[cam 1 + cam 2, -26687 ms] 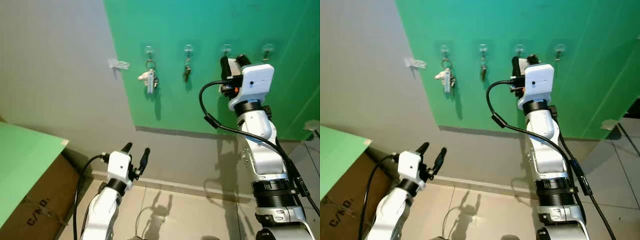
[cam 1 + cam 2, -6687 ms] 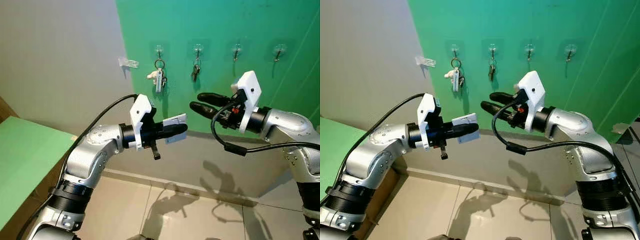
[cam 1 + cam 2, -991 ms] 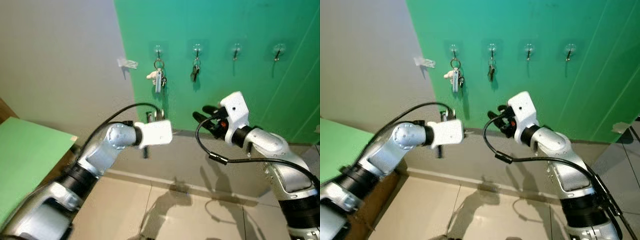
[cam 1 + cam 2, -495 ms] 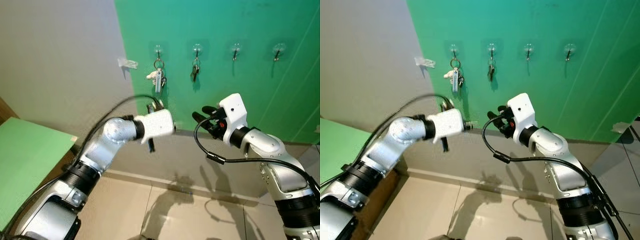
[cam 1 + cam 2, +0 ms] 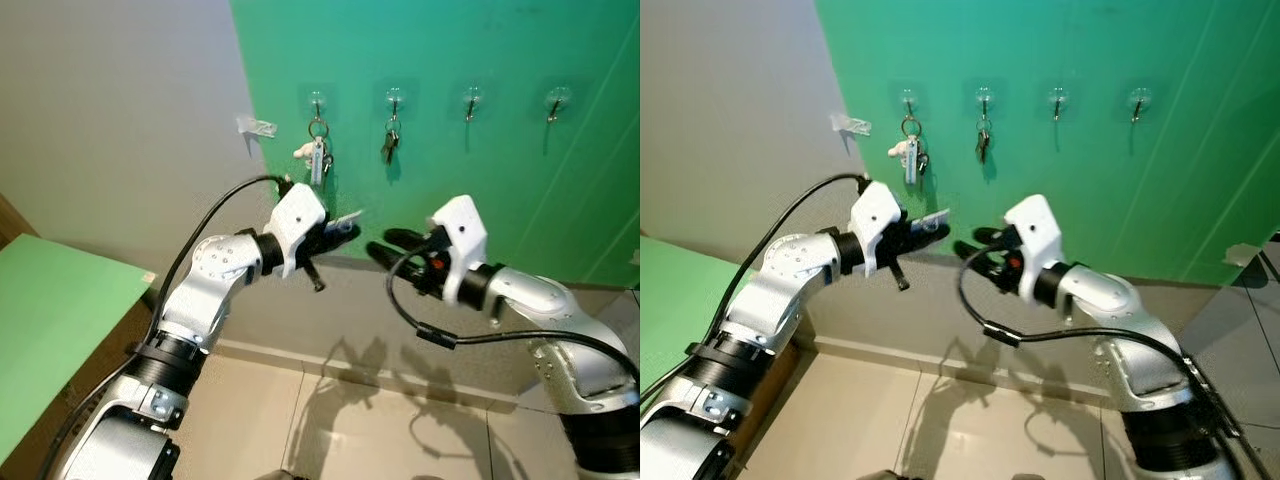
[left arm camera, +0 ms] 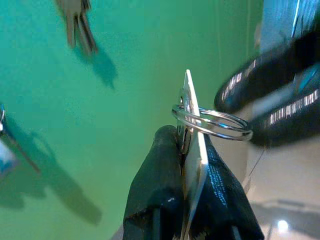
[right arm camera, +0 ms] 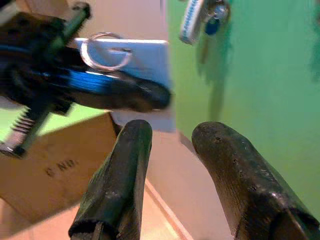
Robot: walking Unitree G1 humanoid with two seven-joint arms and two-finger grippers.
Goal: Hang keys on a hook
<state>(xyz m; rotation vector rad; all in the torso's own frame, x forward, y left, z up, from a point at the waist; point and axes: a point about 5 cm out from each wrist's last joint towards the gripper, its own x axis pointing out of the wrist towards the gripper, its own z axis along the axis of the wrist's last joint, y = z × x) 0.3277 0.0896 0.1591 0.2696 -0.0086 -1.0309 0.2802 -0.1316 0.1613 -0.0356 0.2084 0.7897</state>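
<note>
Left eye view: left claw pinches key tag edge-up, pointing toward right claw.

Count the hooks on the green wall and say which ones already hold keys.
4, in one row: the leftmost hook holds a key bunch, the second hook holds keys, the third hook and the rightmost hook are bare.
</note>
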